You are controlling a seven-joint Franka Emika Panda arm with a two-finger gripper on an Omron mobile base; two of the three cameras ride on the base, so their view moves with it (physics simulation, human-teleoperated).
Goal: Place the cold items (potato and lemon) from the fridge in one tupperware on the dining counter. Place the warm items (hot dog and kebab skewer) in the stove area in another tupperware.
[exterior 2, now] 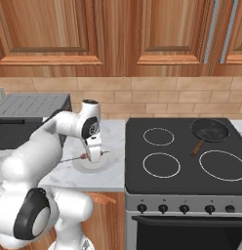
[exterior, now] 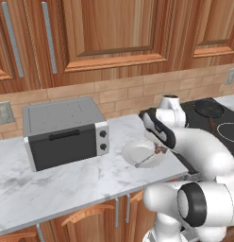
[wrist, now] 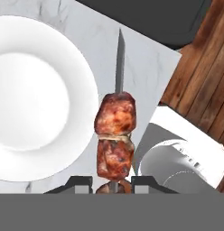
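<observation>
Wood cabinet doors (exterior: 109, 33) run across the top, brick backsplash (exterior 2: 142, 100) below them; marble counter (exterior: 57, 179) to the L of a black stovetop (exterior 2: 186, 156) w/ white ring burners; small dark frying pan (exterior 2: 209, 130) on the rear R burner, handle pointing fwd-left; grey toaster oven (exterior: 64, 130) on the counter, dark door, two knobs on its R side; white arm bends down over the counter strip between oven and stove; white plate (exterior: 142, 153) on the counter just beside the stove edge, nothing lying in its middle; gripper (wrist: 112, 185) closed narrow on the kebab skewer (wrist: 114, 135), pinching it at the meat end; two browned meat chunks just past the fingertips (wrist: 80, 184), bare metal tip sticking out beyond; skewer is by the plate's rim in hand view, over the plate in L base view; can't tell if it touches the plate.
</observation>
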